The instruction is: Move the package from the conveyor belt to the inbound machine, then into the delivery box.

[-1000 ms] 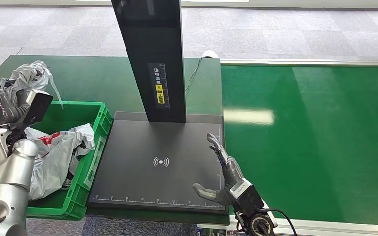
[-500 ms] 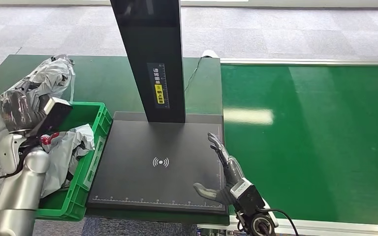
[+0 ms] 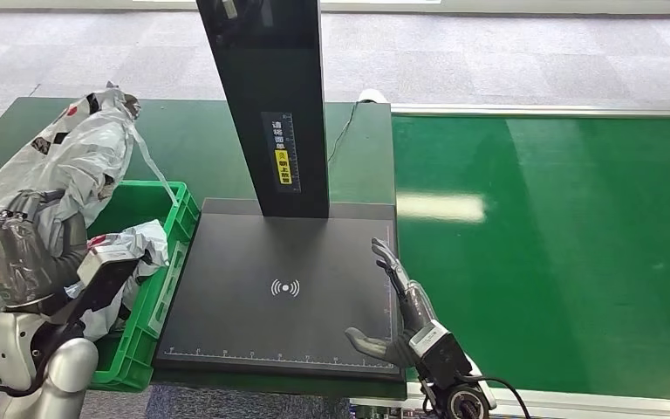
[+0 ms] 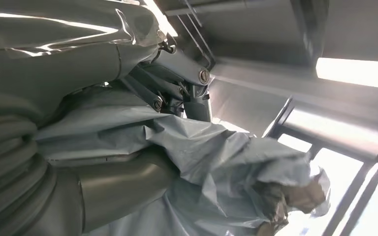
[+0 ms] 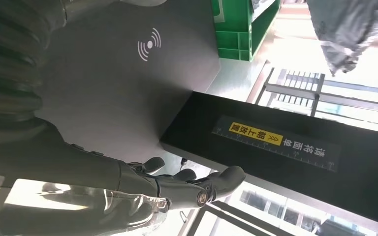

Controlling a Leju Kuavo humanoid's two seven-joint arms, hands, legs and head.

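My left hand (image 3: 30, 262) grips a crumpled grey plastic package (image 3: 70, 157) and holds it up over the green delivery box (image 3: 161, 262) at the left. In the left wrist view the grey bag (image 4: 216, 162) is pinched between the thumb and the fingers, and several fingers show above it. My right hand (image 3: 399, 305) hovers open at the right edge of the black inbound machine's plate (image 3: 253, 262), fingers spread, holding nothing; the right wrist view shows those fingers (image 5: 192, 184) stretched out above the plate (image 5: 118, 93).
The machine's black post (image 3: 270, 105) rises from the back of the plate. The green box holds other grey and white bags (image 3: 118, 262). The green conveyor belt (image 3: 558, 244) lies to the right. Grey carpet floor lies beyond the tables.
My left arm has lowered and drawn back toward me while the package it holds has swung up and stretched out longer above the box. The right hand has barely moved.
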